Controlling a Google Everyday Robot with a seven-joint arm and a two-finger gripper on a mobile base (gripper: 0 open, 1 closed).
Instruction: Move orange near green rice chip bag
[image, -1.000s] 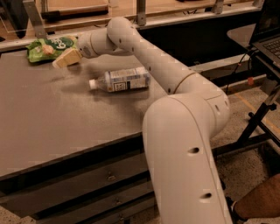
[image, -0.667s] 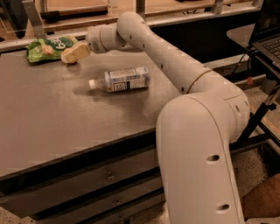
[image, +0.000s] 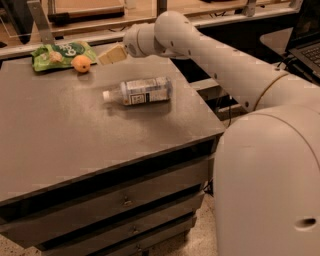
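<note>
The orange (image: 81, 63) rests on the dark table (image: 75, 145) at the far left, touching the right edge of the green rice chip bag (image: 60, 53), which lies flat at the back left corner. My gripper (image: 111, 55) hovers just right of the orange, apart from it, open and empty. My arm reaches in from the right over the table's back edge.
A clear plastic bottle with a white label (image: 140, 91) lies on its side mid-table, in front of the gripper. The table has drawers (image: 125, 200) below. A laptop (image: 307, 30) sits on a stand at the far right. Shelving runs behind the table.
The gripper hovered over the orange next to the bag; it has drawn back to the right. The orange now lies in view against the bag.
</note>
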